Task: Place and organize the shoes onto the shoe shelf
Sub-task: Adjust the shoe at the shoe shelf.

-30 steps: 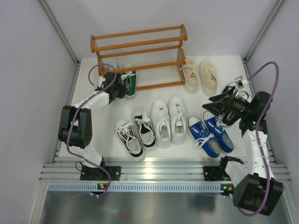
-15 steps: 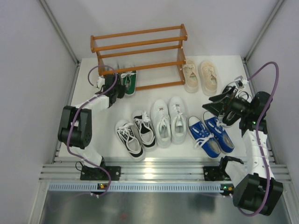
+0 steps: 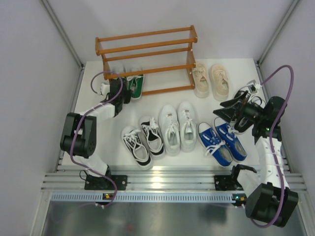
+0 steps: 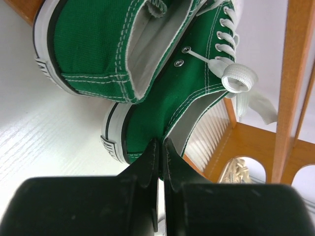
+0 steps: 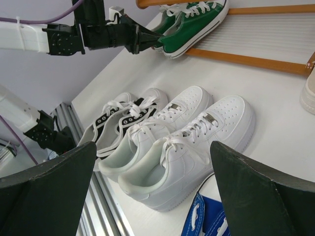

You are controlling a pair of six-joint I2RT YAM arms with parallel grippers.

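Worktop carries the shoe shelf at its far side. Green shoes sit at the shelf's lower left, partly under its rails. Left end effector is clenched, tips at a green heel. Right end effector is released and holds nothing.

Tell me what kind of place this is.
Probably a robot test cell, not a home: a white table boxed in by grey panels, the left arm and right arm bolted to an aluminium rail, sneakers laid out beside a shoe shelf.

Green sneakers side by side, at shelf foot
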